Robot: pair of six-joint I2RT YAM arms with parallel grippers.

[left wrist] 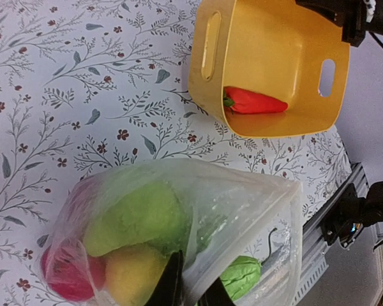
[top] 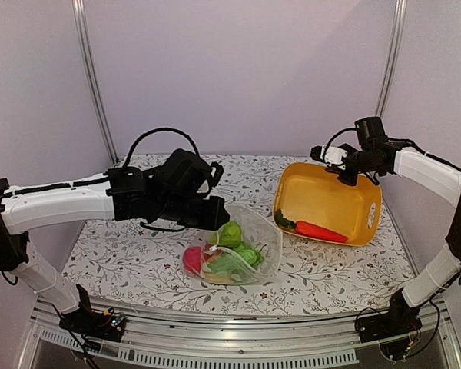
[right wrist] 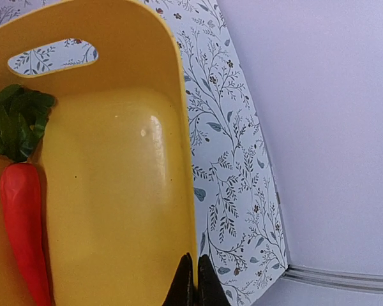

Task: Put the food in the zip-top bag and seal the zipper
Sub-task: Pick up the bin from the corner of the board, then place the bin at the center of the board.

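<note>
Zip-top bag [top: 246, 250]: lies just beside the yellow tub [top: 330, 192], on the left-arm side of it, mouth gaping toward the tub. Holds most of the food already: green pieces, a yellow ball [left wrist: 131, 274] and a red ball [left wrist: 67, 277] at the end farthest from the tub.

Outstanding inside the tub: one carrot [top: 320, 231], green leaves at its head. Cannot tell whether leaves and carrot are one piece or two.

Left gripper [left wrist: 193, 280]: fingers nearly together, clamped on the bag's upper rim, keeping the mouth lifted.

Right gripper [right wrist: 196, 280]: fingers together, pinched on the tub's rim at the back. Tub appears tipped, that edge raised.

Zipper [top: 280, 240]: unsealed, apart along the whole open mouth.

Judged well past halfway on loading. Left to do: get the carrot from tub into bag, then press the zipper shut end to end.
</note>
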